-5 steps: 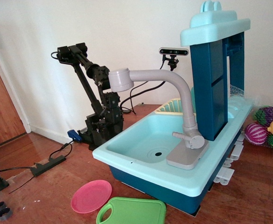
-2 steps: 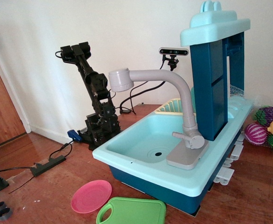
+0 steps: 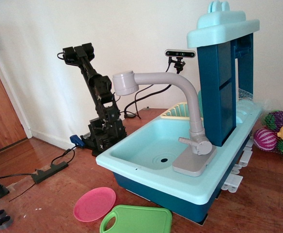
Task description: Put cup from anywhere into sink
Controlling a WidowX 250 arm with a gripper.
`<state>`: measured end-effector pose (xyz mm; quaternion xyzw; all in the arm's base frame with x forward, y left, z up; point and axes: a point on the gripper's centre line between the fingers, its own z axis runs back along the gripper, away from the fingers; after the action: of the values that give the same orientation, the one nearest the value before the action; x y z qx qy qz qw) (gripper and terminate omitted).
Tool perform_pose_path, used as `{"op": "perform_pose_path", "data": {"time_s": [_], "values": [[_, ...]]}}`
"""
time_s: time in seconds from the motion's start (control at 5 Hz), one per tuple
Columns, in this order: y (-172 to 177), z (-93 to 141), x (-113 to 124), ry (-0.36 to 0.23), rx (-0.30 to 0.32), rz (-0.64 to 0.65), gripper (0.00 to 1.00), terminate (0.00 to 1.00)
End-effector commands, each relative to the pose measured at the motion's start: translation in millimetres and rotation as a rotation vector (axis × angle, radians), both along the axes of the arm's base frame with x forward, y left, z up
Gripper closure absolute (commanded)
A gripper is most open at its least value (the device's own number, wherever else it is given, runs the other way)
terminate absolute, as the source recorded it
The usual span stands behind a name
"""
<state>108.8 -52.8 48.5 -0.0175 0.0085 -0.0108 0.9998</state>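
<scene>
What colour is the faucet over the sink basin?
Grey. The faucet arches over the light-aqua sink, seen clearly in the single observation view.

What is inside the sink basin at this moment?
The sink holds only its round drain hole; no cup is visible in it. The faucet arches over it, and its base hides a small corner of the basin floor.
</scene>
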Motion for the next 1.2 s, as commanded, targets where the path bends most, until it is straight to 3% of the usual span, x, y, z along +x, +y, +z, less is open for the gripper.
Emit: {"op": "perform_pose_path", "data": {"time_s": [0.0,0.8,1.0], "values": [[-5,13,21,-0.004,0.023,0.034,1.0,0.0],[-17,10,13,0.025,0.035,0.017,1.0,0.0],[7,45,5,0.05,0.084,-0.015,1.0,0.0]]}}
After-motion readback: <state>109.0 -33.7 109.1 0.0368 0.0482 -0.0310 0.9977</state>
